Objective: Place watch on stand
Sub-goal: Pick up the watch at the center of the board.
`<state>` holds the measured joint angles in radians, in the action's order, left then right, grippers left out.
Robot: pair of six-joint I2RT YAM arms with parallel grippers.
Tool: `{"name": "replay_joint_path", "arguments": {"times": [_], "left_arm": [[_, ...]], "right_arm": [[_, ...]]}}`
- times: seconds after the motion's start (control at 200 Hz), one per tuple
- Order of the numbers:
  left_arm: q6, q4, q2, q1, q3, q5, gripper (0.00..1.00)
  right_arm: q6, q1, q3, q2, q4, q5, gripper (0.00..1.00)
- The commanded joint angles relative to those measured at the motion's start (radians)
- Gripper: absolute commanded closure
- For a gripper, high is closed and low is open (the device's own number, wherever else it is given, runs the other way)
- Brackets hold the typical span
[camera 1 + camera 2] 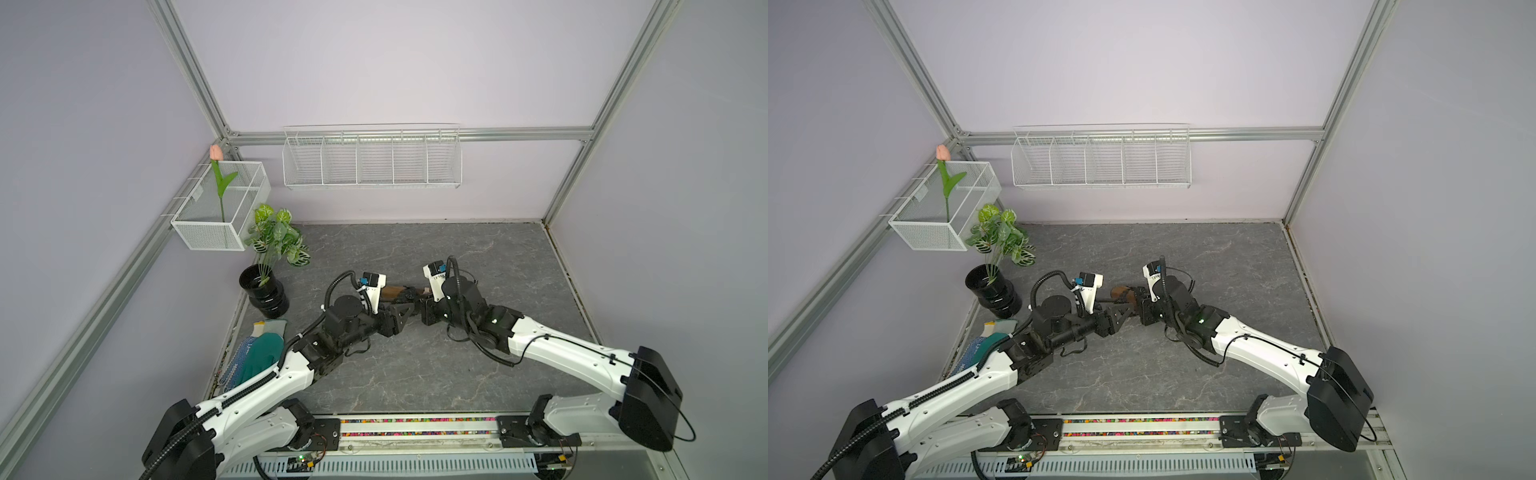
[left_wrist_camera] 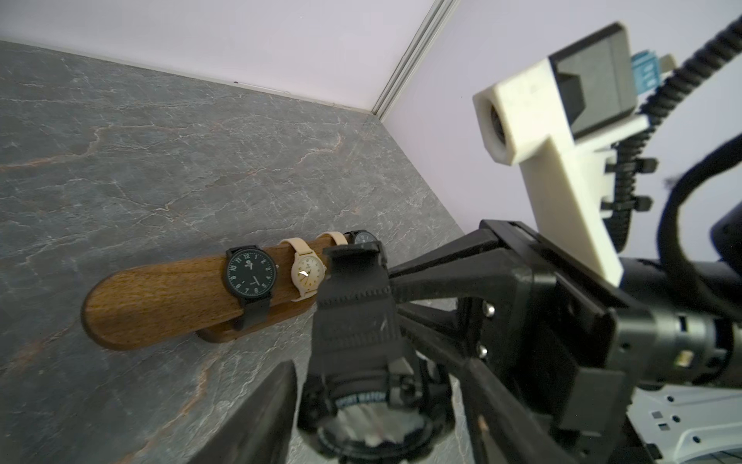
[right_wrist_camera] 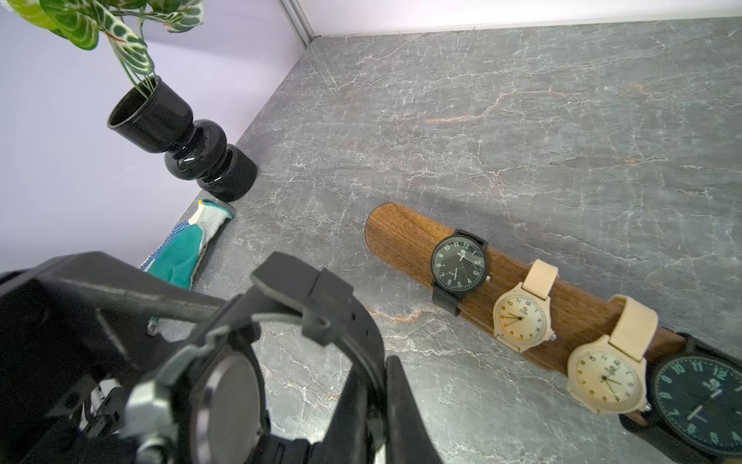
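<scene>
The black sport watch (image 2: 357, 333), its strap buckled into a loop, hangs between both grippers on the robot's side of the stand (image 2: 172, 297). The right gripper (image 2: 355, 259) is clamped on the strap. The left gripper (image 1: 403, 311) jaws straddle the case; whether they grip it cannot be determined. The dial faces the left gripper. The stand's bar runs left-right.

Pale lilac walls (image 1: 395, 62) in aluminium framing (image 1: 415, 135) enclosed a grey marbled bench (image 1: 415, 374); a white wire rack (image 1: 372, 160) hung behind.
</scene>
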<state>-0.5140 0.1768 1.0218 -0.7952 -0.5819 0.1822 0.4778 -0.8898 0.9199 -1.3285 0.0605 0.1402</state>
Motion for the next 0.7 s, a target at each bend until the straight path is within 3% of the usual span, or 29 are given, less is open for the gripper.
{"name": "replay_joint_path", "arguments": {"times": [0.0,0.215,0.405,0.695], "left_arm": [[0.003,0.02,0.014,-0.005,-0.03,0.02,0.38],[0.014,-0.008,0.022,-0.004,-0.048,0.016,0.41],[0.01,0.0,0.017,-0.004,-0.04,0.007,0.49],[0.012,-0.021,0.002,-0.004,-0.038,-0.021,0.55]], "right_arm": [[-0.023,-0.014,-0.009,0.028,-0.034,0.037,0.89],[-0.042,-0.03,0.002,0.032,-0.025,0.067,0.88],[-0.056,-0.037,0.008,0.033,-0.013,0.085,0.85],[-0.018,-0.013,0.002,0.027,-0.021,0.004,0.63]]}}
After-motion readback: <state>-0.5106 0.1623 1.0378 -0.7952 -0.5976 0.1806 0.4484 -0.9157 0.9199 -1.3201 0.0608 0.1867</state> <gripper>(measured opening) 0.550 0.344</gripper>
